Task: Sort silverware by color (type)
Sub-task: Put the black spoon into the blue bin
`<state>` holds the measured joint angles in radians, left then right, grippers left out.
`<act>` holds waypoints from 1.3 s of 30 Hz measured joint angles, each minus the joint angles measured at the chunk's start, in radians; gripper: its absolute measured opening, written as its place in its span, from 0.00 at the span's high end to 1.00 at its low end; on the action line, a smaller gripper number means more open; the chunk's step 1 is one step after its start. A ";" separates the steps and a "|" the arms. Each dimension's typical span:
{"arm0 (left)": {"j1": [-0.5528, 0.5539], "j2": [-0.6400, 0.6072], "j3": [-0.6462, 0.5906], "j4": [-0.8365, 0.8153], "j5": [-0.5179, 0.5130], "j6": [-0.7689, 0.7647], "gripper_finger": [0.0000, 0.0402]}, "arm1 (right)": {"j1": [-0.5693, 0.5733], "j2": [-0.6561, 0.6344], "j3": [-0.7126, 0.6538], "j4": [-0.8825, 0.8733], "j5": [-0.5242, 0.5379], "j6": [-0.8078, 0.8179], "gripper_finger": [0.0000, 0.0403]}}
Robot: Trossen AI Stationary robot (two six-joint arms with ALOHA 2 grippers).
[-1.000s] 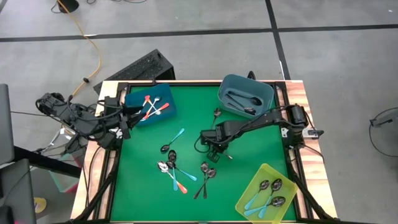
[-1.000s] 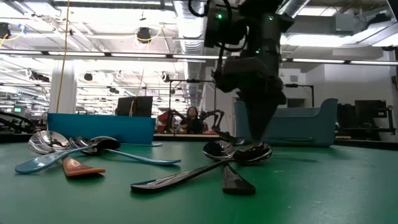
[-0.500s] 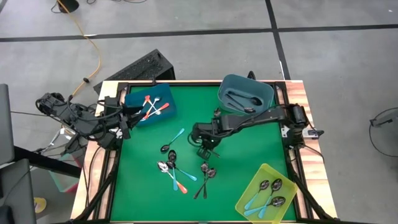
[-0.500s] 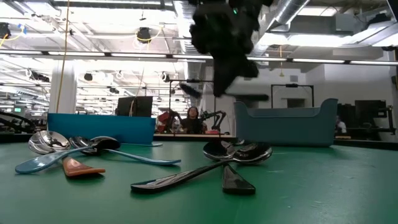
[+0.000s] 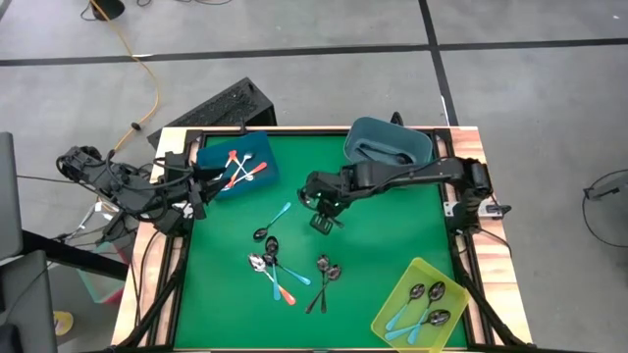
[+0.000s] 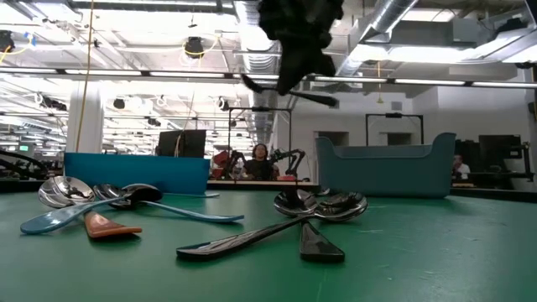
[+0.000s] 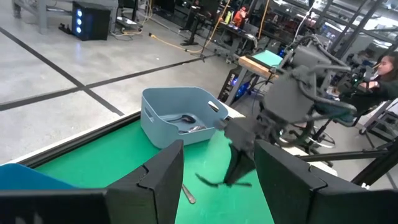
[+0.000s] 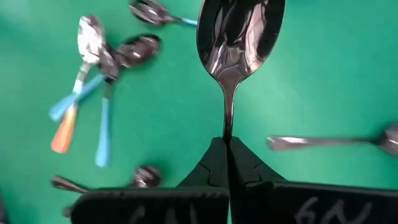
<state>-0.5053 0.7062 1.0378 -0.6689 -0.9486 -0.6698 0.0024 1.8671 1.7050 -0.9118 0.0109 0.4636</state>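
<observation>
The right gripper (image 8: 226, 144) hangs above the middle of the green table (image 5: 392, 245), its 2 fingers pinched tight on the thin handle of a dark metal spoon (image 8: 239, 37), which sticks straight out past the fingertips with the bowl farthest from the wrist. From table height the spoon (image 6: 289, 88) shows as a near-level dark line high in the air, clear of everything lying on the felt. The grey-blue bin (image 5: 388, 147) that already holds dark spoons sits at the far edge of the table, back along the right arm's own side, near the raised gripper, so I would judge the carry as a short swing toward that bin, with the spoon's long axis needing to come round to fit inside its walls. The left gripper (image 7: 217, 186) waits by the blue tray (image 5: 234, 165) of orange-handled spoons, fingers partly open and holding nothing; it is the farther arm from this job. Loose spoons (image 5: 273, 265) still lie in 2 clusters on the near half, and the yellow bin (image 5: 424, 304) has several light blue ones. From above, the held spoon is mostly lost against the dark gripper, and the grey-blue bin's contents are partly covered by the arm.
</observation>
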 joint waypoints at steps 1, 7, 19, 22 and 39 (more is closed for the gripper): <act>0.000 0.000 0.000 0.000 0.000 0.000 0.55 | -0.009 -0.004 0.000 -0.013 0.009 -0.007 1.00; 0.000 0.000 0.000 0.000 0.000 0.000 0.55 | -0.082 -0.054 -0.001 -0.074 0.065 -0.060 1.00; 0.000 0.000 0.000 0.000 -0.033 -0.006 0.55 | -0.273 -0.177 -0.001 -0.228 0.149 -0.261 1.00; 0.000 0.000 0.000 0.000 -0.062 -0.006 0.55 | -0.336 -0.213 -0.002 -0.263 0.150 -0.313 1.00; 0.000 0.000 0.000 0.000 -0.170 -0.042 0.55 | -0.644 -0.299 -0.161 -0.283 0.149 -0.622 1.00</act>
<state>-0.5053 0.7067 1.0378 -0.6685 -1.1183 -0.7117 -0.6413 1.5684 1.5443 -1.1947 0.1597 -0.1588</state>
